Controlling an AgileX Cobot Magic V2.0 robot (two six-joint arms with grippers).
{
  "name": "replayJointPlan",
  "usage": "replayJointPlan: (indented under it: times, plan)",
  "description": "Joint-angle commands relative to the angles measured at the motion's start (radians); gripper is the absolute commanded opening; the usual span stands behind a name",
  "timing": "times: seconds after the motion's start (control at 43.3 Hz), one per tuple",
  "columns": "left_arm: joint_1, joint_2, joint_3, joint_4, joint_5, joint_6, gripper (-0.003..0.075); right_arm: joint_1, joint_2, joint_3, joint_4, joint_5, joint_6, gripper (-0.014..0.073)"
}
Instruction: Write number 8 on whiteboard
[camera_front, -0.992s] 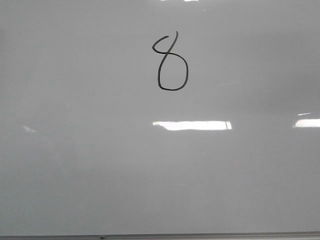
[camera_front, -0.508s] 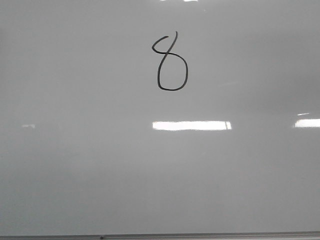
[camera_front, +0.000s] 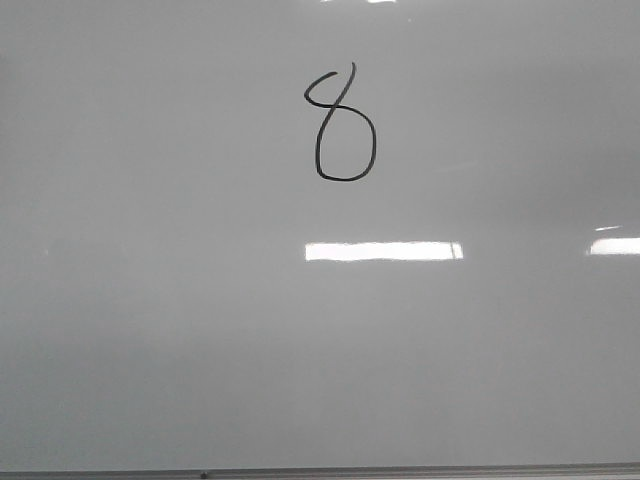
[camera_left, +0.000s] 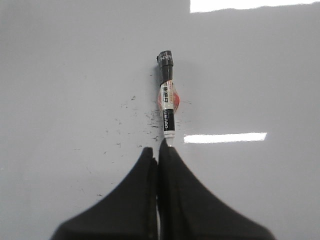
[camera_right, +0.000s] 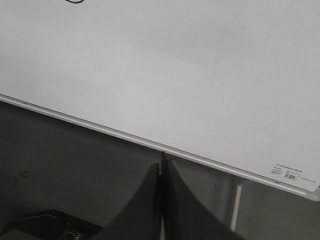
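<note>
The number 8 (camera_front: 337, 108) is drawn in thin black line high on the whiteboard (camera_front: 200, 330), with a round lower loop and an unclosed upper loop. No gripper shows in the front view. In the left wrist view a black-capped marker (camera_left: 167, 100) lies on the whiteboard (camera_left: 75, 75), its white end just past my left gripper (camera_left: 157, 150), whose jaws are shut together with nothing between them. My right gripper (camera_right: 162, 162) is shut and empty, off the whiteboard (camera_right: 175, 75) just outside its frame edge (camera_right: 150, 145).
Small ink specks (camera_left: 135, 120) dot the board beside the marker. Bright glare bars (camera_front: 385, 251) lie across the board. Outside the frame are a dark surface (camera_right: 65, 160), a black device (camera_right: 50, 227) and a thin white post (camera_right: 236, 205).
A faint glint at the board's left side has faded away. The drawn 8 is unchanged.
</note>
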Motion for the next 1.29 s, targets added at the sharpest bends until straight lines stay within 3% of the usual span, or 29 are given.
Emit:
replayJointPlan:
  times: [0.0,0.461,0.646,1.269]
  plan:
    - [-0.001,-0.013,0.014,-0.017,-0.093,-0.001,-0.0020,-0.008,0.007,-0.025,-0.019,-0.056,-0.011,-0.0109]
    - [-0.013,-0.013,0.014,-0.040,-0.143,0.002,-0.0020,-0.008,0.007,-0.025,-0.019,-0.056,-0.011,-0.0109]
    - [-0.013,-0.013,0.014,-0.139,-0.143,0.110,-0.0020,-0.008,0.007,-0.025,-0.019,-0.056,-0.011,-0.0109]
    - [-0.013,-0.013,0.014,-0.139,-0.141,0.110,-0.0020,-0.008,0.007,-0.025,-0.019,-0.056,-0.011,-0.0109]
